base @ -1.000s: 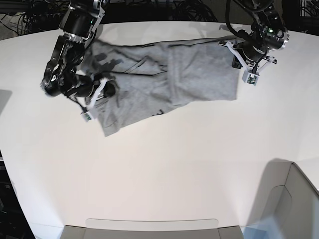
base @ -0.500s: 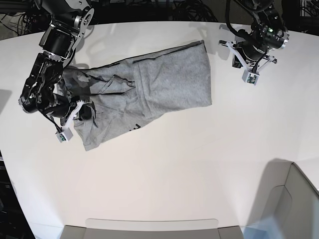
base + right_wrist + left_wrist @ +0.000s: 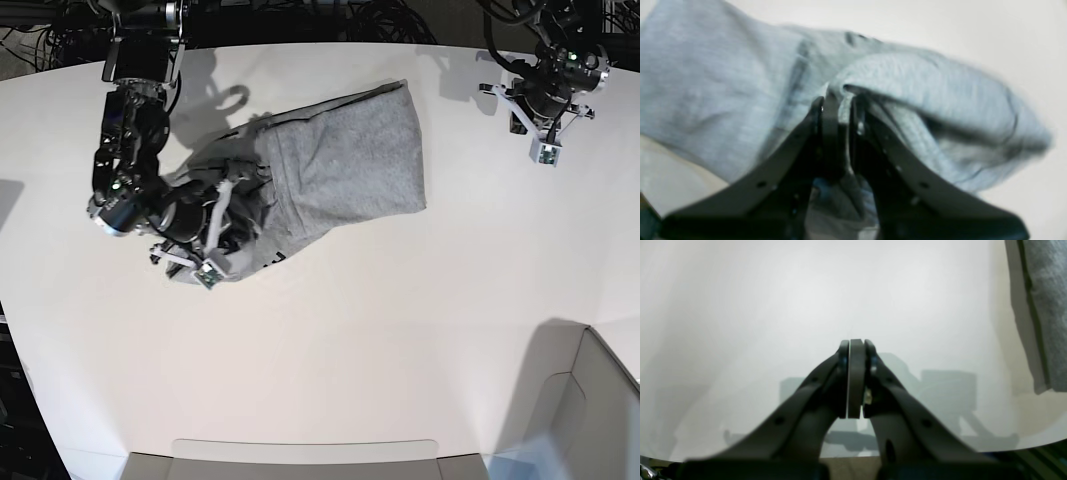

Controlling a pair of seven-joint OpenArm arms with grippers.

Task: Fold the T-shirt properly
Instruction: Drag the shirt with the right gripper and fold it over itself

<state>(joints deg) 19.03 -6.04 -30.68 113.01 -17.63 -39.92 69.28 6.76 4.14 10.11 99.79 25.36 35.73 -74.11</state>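
The heather-grey T-shirt (image 3: 350,165) lies bunched on the white table (image 3: 400,330), with its left end rolled over onto itself. My right gripper (image 3: 232,228) is at that left end, shut on a fold of the T-shirt (image 3: 933,86). In the right wrist view, cloth is pinched between the fingertips (image 3: 826,110). My left gripper (image 3: 503,95) hovers to the right of the shirt, apart from it. Its pads (image 3: 856,373) are pressed together with nothing between them. Only the dark-seamed edge of the T-shirt (image 3: 1047,306) shows at the upper right of the left wrist view.
A grey bin (image 3: 590,400) stands at the front right corner. A flat grey tray (image 3: 305,452) sits at the table's front edge. Black cables (image 3: 380,18) run behind the table's far edge.
My right gripper first dragged the shirt left, then swung right and forward with its end, rolling the cloth over itself. My left arm moved right.
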